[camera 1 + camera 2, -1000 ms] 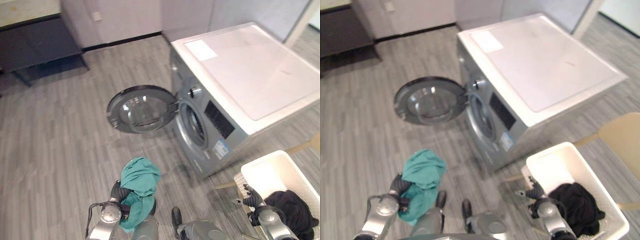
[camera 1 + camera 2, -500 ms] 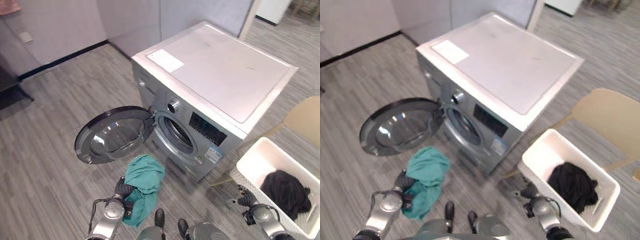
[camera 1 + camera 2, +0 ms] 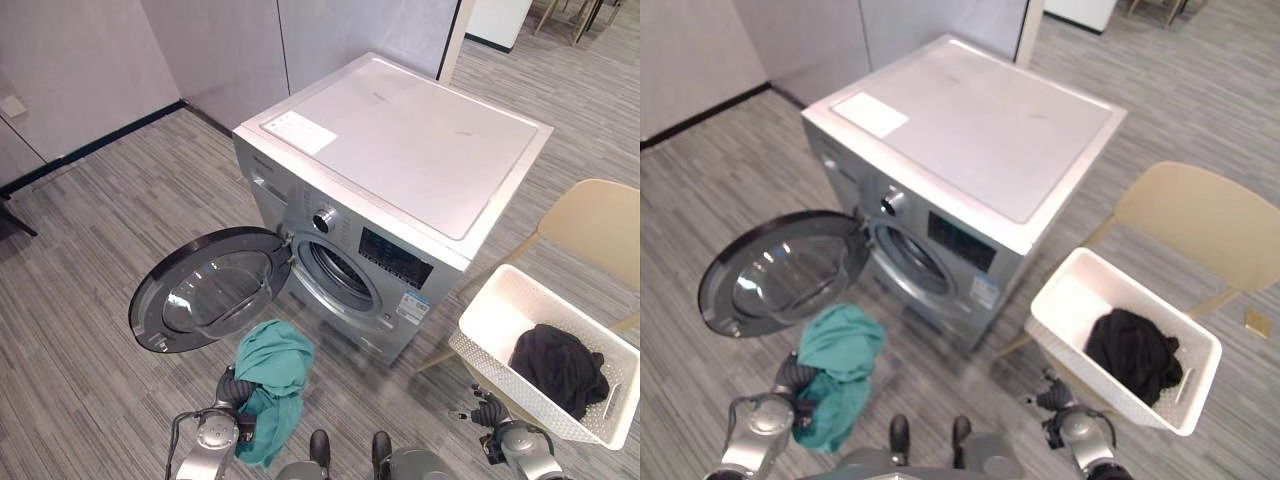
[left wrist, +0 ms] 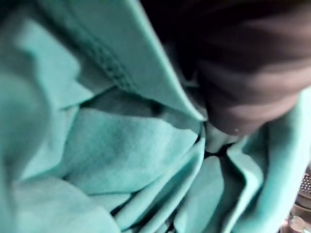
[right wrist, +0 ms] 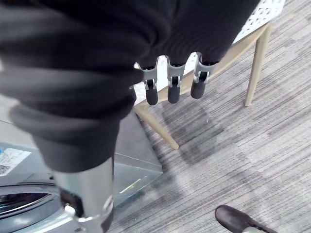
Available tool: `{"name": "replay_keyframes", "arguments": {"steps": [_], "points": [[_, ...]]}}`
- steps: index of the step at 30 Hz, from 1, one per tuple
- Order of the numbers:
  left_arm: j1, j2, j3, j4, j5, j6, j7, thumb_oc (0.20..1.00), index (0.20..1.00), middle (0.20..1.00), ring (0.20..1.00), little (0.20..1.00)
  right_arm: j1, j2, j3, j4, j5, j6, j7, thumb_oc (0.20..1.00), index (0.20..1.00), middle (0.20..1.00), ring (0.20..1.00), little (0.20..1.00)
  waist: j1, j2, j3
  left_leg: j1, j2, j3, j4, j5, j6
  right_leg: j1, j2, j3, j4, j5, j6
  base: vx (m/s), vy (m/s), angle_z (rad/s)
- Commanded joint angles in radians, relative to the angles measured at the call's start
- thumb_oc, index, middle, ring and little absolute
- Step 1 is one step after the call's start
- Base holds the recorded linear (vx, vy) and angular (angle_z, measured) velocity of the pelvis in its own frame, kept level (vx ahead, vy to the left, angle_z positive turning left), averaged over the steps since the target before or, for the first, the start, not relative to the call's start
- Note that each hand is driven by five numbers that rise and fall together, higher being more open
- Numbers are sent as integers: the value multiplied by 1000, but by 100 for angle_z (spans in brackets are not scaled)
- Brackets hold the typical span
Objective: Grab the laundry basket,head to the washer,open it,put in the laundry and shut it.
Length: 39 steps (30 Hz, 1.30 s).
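Here our left hand (image 3: 236,388) is clamped on the teal cloth (image 3: 270,368) before the open washer (image 3: 385,190); right hand (image 5: 172,82), fingers relaxed, empty beside the basket (image 3: 490,325) on a chair (image 3: 590,222).

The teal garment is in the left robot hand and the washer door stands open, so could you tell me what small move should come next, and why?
Probably carry the teal garment forward to the drum opening. The washer door is swung wide open, the left robot hand holds the cloth in front of it, and nothing lies between them.
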Motion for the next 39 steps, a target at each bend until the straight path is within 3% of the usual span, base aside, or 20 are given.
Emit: {"name": "replay_keyframes", "arguments": {"steps": [1,13,14,17,22,25,28,30,31,32,34,35,37,39], "points": [[-25,24,11,-47,-10,-44,-1,200,200,200,200,200,-4,-43,8,-10,7,-22,-16,1000,1000,1000,1000,1000,-15,-42,-31,28,-23,-23,98,-157,-7,105,-18,72,-151,72,61,68,-22,2],[-2,23,11,-35,10,-39,-5,200,200,200,200,200,9,-43,13,-11,-9,-28,-15,1000,1000,1000,1000,1000,-13,-39,-45,47,-22,0,70,-161,0,135,-17,112,-198,89,72,28,8,-8],[-58,7,10,-18,-58,-54,36,200,200,200,200,200,-12,-83,-23,19,29,-26,-68,1000,1000,1000,1000,1000,15,-24,45,-121,-7,23,156,-116,-23,11,-88,-44,-148,132,88,45,-55,7],[-52,20,20,-25,-54,-50,28,200,200,200,200,200,-13,-68,-10,14,22,-28,-64,1000,1000,1000,1000,1000,15,-32,17,-67,3,30,84,-96,-13,36,-70,-52,-161,123,86,100,-59,29],[-49,26,16,-14,-48,-39,22,200,200,200,200,200,-11,-56,-12,16,31,-25,-66,1000,1000,1000,1000,1000,14,-31,5,-37,10,28,72,-96,-15,58,-59,-47,-163,102,74,95,-22,0],[-51,29,10,-23,-54,-34,23,200,200,200,200,200,-1,-55,-18,-2,37,-26,-75,1000,1000,1000,1000,1000,13,-38,19,-61,15,18,136,-111,-26,57,-53,-46,-156,88,59,35,-60,11],[-62,32,-2,-32,-51,-31,15,200,200,200,200,200,-3,-62,-19,-4,42,-27,-82,1000,1000,1000,1000,1000,26,-60,51,-164,32,14,328,-127,-52,87,-69,-79,-160,67,37,33,-59,43],[-64,33,-5,-31,-48,-30,14,200,200,200,200,200,-5,-62,-19,-1,40,-27,-84,1000,1000,1000,1000,1000,28,-62,55,-181,50,18,337,-124,-56,98,-73,-96,-164,58,39,119,28,38],[-65,34,-5,-31,-43,-25,12,200,200,200,200,200,-4,-64,-18,3,34,-22,-82,1000,1000,1000,1000,1000,36,-59,51,-198,80,33,288,-106,-56,116,-82,-114,-167,46,47,118,79,28],[-65,34,-5,-31,-43,-25,12,200,200,200,200,200,-4,-64,-18,3,34,-22,-82,1000,1000,1000,1000,1000,36,-60,51,-196,79,33,285,-104,-56,116,-82,-114,-167,46,47,296,213,40],[-64,39,-3,-36,-40,-26,21,200,200,200,200,200,-4,-70,-16,-4,26,-21,-92,1000,1000,1000,1000,1000,55,-50,48,-236,117,-24,148,-14,-80,147,-84,-110,-165,19,61,275,210,38],[-64,39,-4,-36,-40,-26,21,200,200,200,200,200,-4,-70,-16,-4,26,-21,-92,1000,1000,1000,1000,1000,54,-51,48,-234,115,-26,144,-12,-80,148,-85,-111,-164,17,61,201,176,7],[-64,39,-2,-40,-53,-31,28,200,200,200,200,200,-2,-72,-22,-7,18,-17,-92,1000,1000,1000,1000,1000,65,-42,44,-273,133,-119,81,29,-102,178,-102,-68,-146,-12,79,376,380,-14],[-72,40,-8,-30,-44,-31,22,200,200,200,200,200,4,-58,-35,8,14,-16,-90,1000,1000,1000,1000,1000,57,-43,29,-270,125,-102,106,31,-104,198,-136,-58,-142,-7,100,345,369,-41]]}}
